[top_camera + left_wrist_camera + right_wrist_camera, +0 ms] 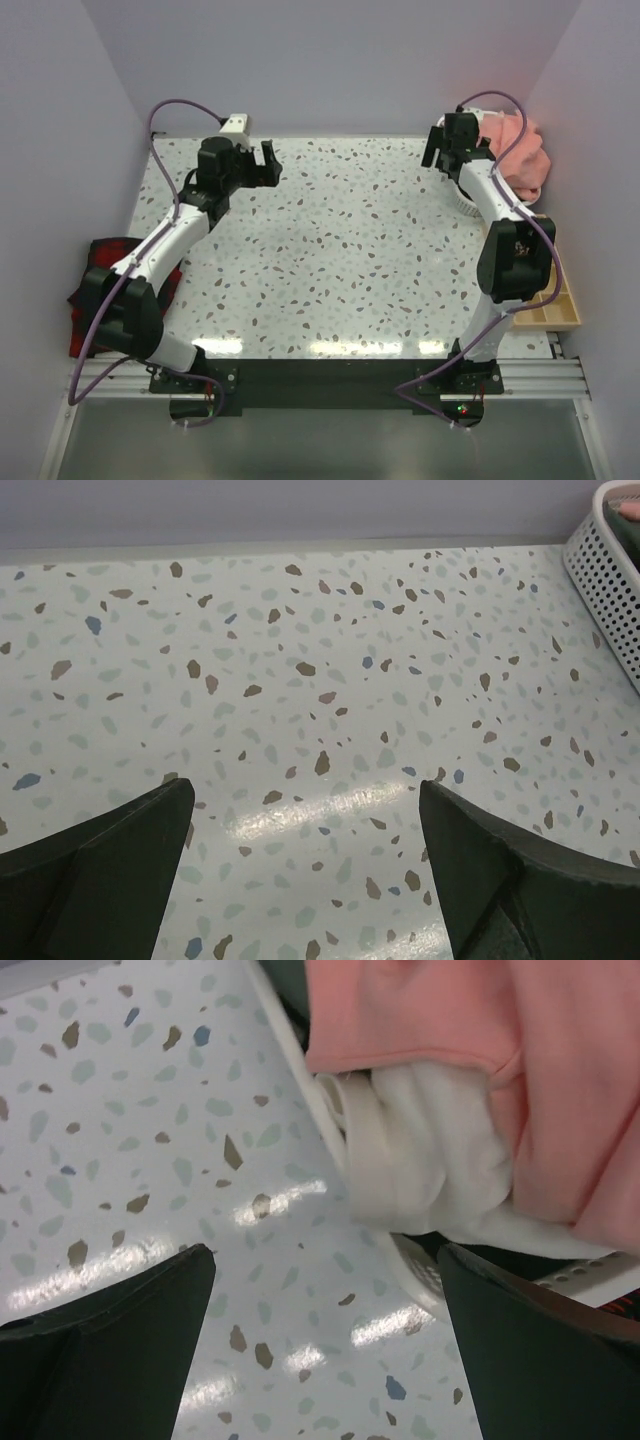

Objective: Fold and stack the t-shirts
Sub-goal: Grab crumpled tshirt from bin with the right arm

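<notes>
A salmon-pink t-shirt [520, 155] lies bunched in a white perforated basket [462, 203] at the table's far right. In the right wrist view the pink shirt [540, 1070] hangs over the basket rim [420, 1270] with a white cloth [420, 1160] beneath it. My right gripper [437, 150] is open and empty, hovering just left of the basket [325, 1300]. My left gripper [268, 160] is open and empty above bare tabletop at the far left [305, 830].
A red-and-black plaid cloth [90, 285] hangs off the table's left edge beside my left arm. A wooden tray [560, 305] sits at the right edge. The basket's corner shows in the left wrist view [605, 590]. Walls close in on three sides.
</notes>
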Controlling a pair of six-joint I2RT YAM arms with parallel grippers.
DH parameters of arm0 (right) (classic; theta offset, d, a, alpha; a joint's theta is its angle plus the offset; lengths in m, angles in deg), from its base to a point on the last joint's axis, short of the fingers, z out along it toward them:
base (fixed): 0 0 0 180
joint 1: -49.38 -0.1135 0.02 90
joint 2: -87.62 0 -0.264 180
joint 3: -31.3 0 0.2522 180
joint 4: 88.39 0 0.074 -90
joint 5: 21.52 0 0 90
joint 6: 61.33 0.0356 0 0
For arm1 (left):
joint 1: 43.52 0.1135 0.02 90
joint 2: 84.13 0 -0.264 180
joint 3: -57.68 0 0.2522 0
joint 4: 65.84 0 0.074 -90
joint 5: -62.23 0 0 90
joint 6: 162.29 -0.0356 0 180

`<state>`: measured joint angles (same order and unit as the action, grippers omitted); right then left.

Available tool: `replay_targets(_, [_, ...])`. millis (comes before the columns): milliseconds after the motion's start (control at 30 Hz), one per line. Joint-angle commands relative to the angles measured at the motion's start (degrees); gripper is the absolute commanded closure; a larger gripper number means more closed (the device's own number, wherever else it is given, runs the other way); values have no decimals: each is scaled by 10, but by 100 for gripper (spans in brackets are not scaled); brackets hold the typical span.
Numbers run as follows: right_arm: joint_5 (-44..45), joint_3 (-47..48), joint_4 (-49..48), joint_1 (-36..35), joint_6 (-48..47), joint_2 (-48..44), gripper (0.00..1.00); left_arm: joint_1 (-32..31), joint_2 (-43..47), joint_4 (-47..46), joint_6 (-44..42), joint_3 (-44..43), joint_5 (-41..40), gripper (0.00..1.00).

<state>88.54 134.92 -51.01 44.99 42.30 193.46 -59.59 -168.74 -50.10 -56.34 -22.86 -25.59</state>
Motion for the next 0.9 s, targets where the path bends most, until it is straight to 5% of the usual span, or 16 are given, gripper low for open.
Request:
replay_targets(0, [118, 79, -57, 6, 13, 22, 1, 3, -10, -50, 33, 6, 54, 0])
replay_targets(700, [306, 186, -190, 64, -11, 200, 2, 3, -121, -133, 49, -6, 156, 5])
replay_targets(833, [292, 173, -226, 71, -34, 192, 15, 3, -136, -135, 51, -12, 155, 5])
replay_targets(867, [283, 159, -233, 71, -40, 188, 33, 3, -139, -137, 52, -13, 155, 5])
